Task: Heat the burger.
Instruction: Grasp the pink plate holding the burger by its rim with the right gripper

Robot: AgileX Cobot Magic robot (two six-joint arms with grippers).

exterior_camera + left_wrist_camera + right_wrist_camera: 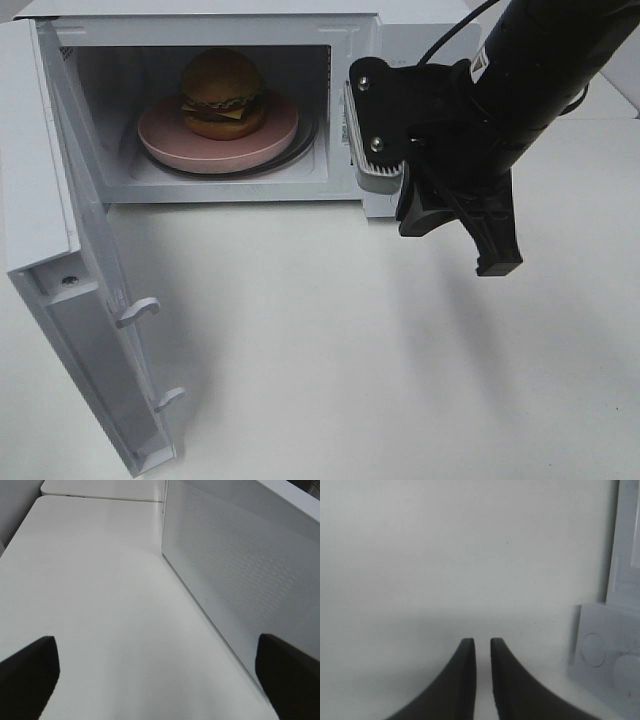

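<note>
Pink plate [272, 146] bears burger [222, 92] inside microwave [354, 40].

The microwave [350, 40] mouth stands unblocked; its door [90, 330] juts out at left, the right gripper [458, 245] hangs before the panel [400, 45]; headroom above the burger [222, 92] seems slim

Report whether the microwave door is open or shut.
Open. The door stands wide, and the burger on its pink plate shows inside the microwave.
</note>
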